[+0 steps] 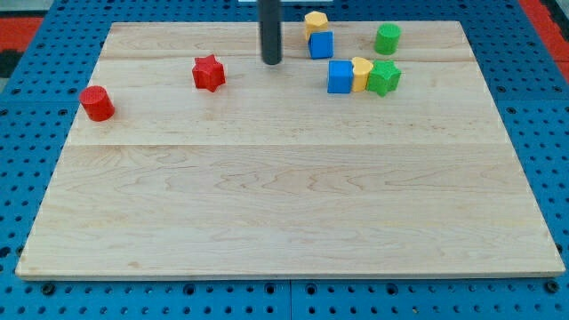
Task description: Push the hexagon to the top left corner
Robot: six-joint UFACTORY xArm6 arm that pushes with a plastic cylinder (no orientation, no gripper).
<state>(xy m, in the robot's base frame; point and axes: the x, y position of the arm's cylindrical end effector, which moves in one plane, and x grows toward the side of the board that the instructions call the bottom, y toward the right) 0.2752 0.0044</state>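
A yellow block that looks like a hexagon (pixel 316 21) sits near the board's top edge, right of centre, touching a blue cube (pixel 321 44) just below it. My tip (pixel 271 62) rests on the board to the left of and slightly below the blue cube, apart from it. It stands below and to the left of the yellow hexagon and touches no block. A red star (pixel 208 73) lies to the tip's left.
A red cylinder (pixel 97 103) stands near the left edge. A green cylinder (pixel 387 38) is at the upper right. Below it, a second blue cube (pixel 340 76), a yellow block (pixel 361 74) and a green star (pixel 384 78) sit together in a row. The wooden board (pixel 284 204) lies on a blue pegboard.
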